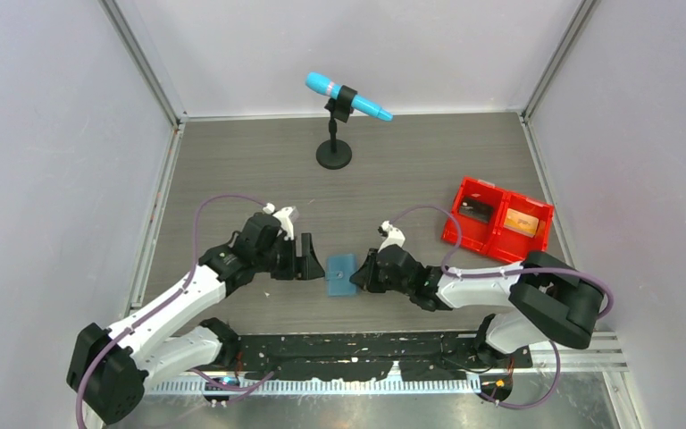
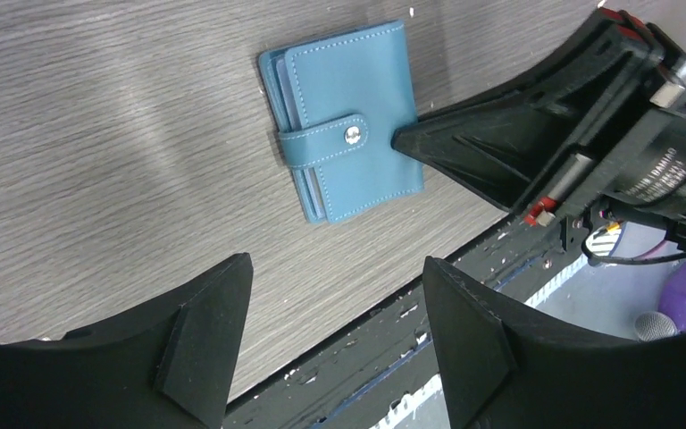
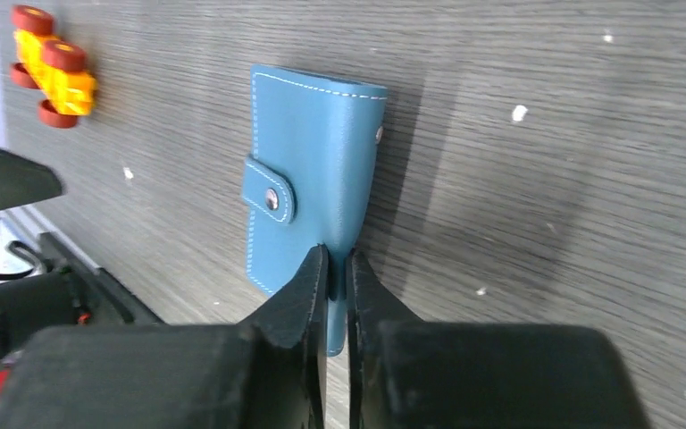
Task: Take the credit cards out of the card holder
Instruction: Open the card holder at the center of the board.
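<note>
The grey bench (image 1: 232,161) is carrying a red bin (image 1: 500,214), its left compartment holding a dark item (image 1: 476,211), its right an orange item (image 1: 522,222). The blue wallet (image 1: 340,273) is lying strapped shut on the bench. The right gripper (image 3: 332,268) is pinching its edge; the left gripper (image 2: 335,266) is hovering spread apart just beside it.

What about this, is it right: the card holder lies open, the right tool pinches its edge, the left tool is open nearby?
No: the card holder is closed, strap snapped shut, as the left wrist view shows. The right tool does pinch its edge; the left tool is open nearby.
</note>
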`<state>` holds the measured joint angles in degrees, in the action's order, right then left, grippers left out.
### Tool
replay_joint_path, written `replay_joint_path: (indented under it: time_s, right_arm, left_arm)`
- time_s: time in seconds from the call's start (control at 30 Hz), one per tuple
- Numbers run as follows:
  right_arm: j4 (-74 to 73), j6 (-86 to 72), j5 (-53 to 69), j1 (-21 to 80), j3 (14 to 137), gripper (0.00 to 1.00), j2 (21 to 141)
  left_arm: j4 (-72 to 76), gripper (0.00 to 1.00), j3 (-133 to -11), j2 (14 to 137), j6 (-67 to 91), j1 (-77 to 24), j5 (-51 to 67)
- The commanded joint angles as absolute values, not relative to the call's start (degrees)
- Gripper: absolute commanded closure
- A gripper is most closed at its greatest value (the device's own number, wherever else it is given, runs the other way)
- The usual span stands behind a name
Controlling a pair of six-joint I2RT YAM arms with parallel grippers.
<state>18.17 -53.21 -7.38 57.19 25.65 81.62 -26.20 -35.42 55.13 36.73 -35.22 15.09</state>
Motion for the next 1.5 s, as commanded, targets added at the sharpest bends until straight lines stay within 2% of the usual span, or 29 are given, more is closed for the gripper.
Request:
replay_joint_path:
  time_s: [0.0,0.47,0.63,1.03,1.1,1.37,1.47]
  right_arm:
    - [22.7,-50.4,-5.8,57.2,23.8,0.94,78.2]
    - [27.4,-51.9,-4.4,60.0,21.9,0.95,72.9]
    - [27.2,-51.8,-5.4,60.5,21.8,0.95,72.1]
    - [26.3,-51.1,-6.7,61.0,20.8,0.95,69.9]
    - [26.3,-51.0,-6.9,61.0,20.7,0.95,69.8]
    - [26.2,-50.4,-8.9,61.0,19.6,0.95,69.7]
    - [26.2,-50.1,-8.7,61.0,19.6,0.95,69.7]
  left_arm:
    - [-21.7,0.28,-36.0,56.9,38.2,-36.2,13.0]
    - [-16.4,0.31,-41.2,71.7,40.9,-42.0,12.7]
    - [-16.3,0.39,-42.5,76.5,40.8,-43.0,12.3]
    - [-14.6,0.43,-43.7,82.4,41.7,-45.3,12.5]
    - [-14.8,0.47,-43.7,82.9,41.5,-45.5,12.7]
    - [-16.2,0.78,-43.2,82.1,41.4,-45.5,12.2]
    - [-16.5,0.86,-43.3,81.8,41.3,-45.4,12.0]
